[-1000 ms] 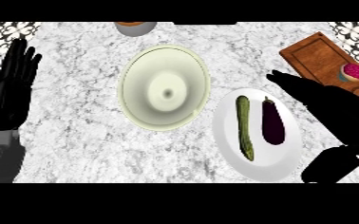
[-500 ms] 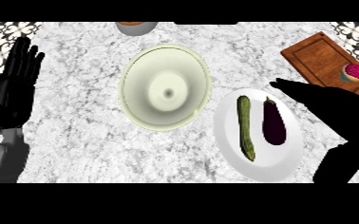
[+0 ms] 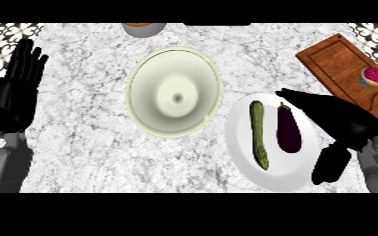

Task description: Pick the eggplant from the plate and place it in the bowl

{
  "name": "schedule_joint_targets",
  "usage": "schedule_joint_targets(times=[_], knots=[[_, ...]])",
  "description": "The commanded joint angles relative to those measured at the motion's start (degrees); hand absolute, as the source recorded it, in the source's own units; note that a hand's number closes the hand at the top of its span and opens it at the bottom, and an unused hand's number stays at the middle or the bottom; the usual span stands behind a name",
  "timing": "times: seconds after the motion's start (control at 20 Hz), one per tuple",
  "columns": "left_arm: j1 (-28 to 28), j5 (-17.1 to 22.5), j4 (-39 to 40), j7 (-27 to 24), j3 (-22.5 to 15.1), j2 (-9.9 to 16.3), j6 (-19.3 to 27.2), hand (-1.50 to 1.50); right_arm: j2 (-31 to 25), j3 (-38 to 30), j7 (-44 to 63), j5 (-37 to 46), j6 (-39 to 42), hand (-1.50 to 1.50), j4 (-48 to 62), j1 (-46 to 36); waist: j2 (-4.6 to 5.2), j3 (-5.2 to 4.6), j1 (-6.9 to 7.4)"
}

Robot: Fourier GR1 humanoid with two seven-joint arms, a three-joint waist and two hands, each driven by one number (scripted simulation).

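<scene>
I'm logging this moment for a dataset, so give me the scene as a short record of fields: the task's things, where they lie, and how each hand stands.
eggplant: lying on the plate, right of the cucumber, not held
cucumber: lying on the plate, left side
plate: white, right of the bowl
bowl: pale green, centre of counter, nothing in it
right hand: open, over the plate's right edge, fingers pointing toward the eggplant
left hand: open, resting at the left edge, fingers up
cutting board: wooden, upper right

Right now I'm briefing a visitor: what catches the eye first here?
The big pale green round bowl at the counter's centre. Right of it, a white plate bears a dark purple eggplant beside a long green cucumber, with the black right hand open at the plate's right edge.
</scene>
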Motion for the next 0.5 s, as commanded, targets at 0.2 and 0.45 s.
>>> schedule_joint_targets(times=[0.2, 0.45], knots=[[-0.34, -1.81, -1.65, 1.48, 0.83, -1.68, 0.11, 0.0, 1.3, -3.15, -14.09, 11.65, -1.65, -1.5, 11.13, 2.43, -0.01, 0.01, -0.09], [1.03, -2.77, -3.46, 2.28, 1.87, -1.74, -0.38, 0.0, 0.9, -4.59, -19.41, 15.73, -2.85, -1.5, 9.0, 8.38, -0.08, 0.01, -0.23]])
